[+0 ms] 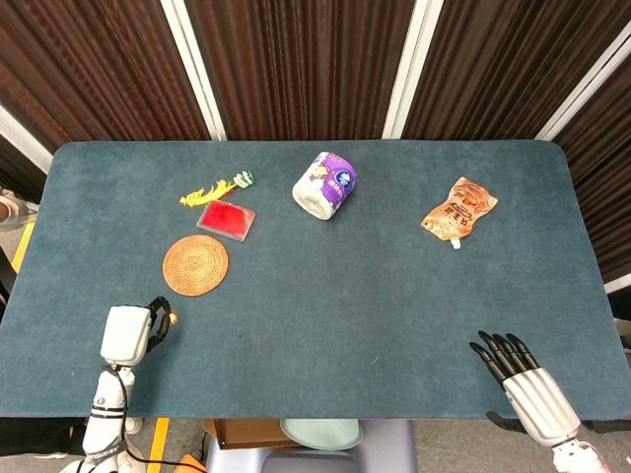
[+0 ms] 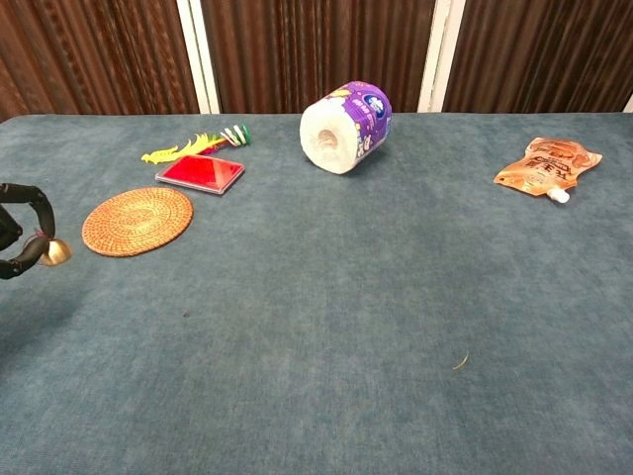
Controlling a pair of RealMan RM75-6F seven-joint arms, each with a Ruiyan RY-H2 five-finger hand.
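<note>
A: Start with the largest item.

B: The blue table (image 1: 325,296). On it, a toilet roll (image 1: 325,186) in purple wrap lies on its side at the far middle. An orange pouch (image 1: 458,208) lies flat, well apart to its right. A round woven coaster (image 1: 195,264) sits on the left, with a red flat case (image 1: 226,219) just beyond it.

A: The hands?

B: The right hand (image 1: 521,379) hovers at the near right edge, fingers extended and apart, holding nothing. The left hand (image 1: 128,333) is near the coaster, its dark fingers curled around a small brass object (image 2: 55,251), possibly a bell. It appears lifted off the table.
</note>
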